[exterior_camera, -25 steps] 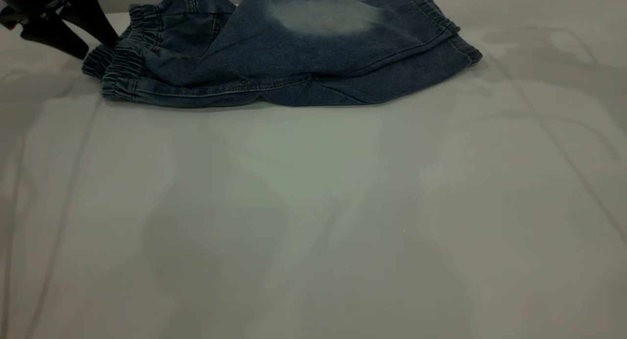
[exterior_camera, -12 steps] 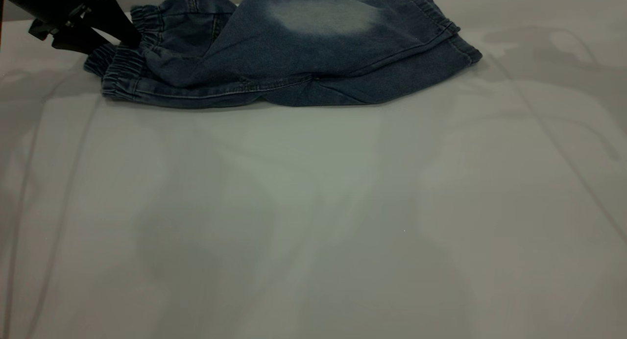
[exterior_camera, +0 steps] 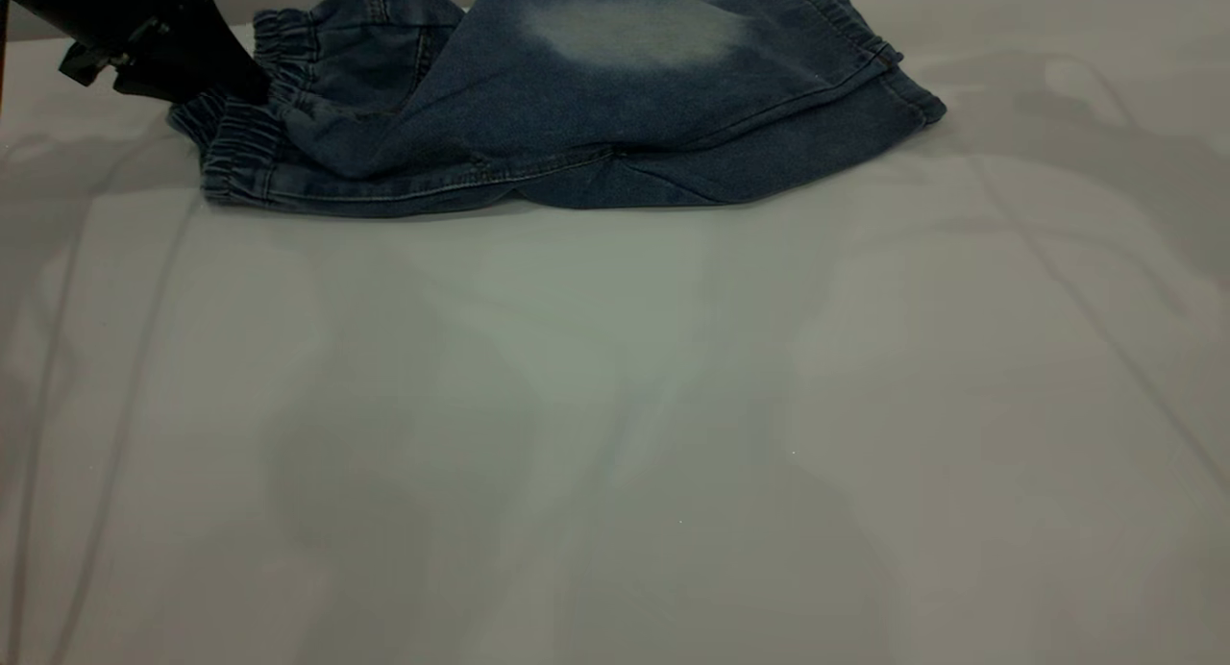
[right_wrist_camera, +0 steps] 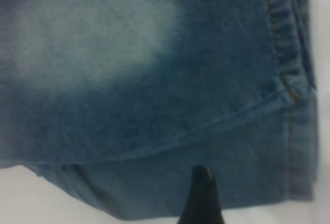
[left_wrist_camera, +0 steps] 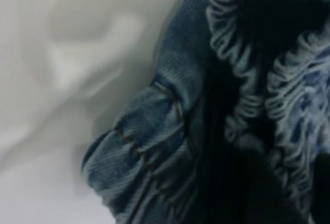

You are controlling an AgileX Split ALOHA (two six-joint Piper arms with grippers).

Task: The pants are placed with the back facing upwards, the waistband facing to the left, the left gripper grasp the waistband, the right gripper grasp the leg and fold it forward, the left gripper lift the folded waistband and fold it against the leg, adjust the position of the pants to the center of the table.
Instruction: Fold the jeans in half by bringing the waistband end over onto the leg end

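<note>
Reaching down at the far left, the left tool (exterior_camera: 252,90) meets the waistband (exterior_camera: 240,141); grip unclear.

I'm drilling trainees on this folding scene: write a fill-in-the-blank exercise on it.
1. The pants are made of blue ____.
2. In the exterior view, the left pincer sits at the ruched ____ of the pants.
3. The leg on top carries a pale faded ____.
4. The pants lie on a white ____, at the exterior view's top.

Missing words: denim; waistband; patch; table
</note>
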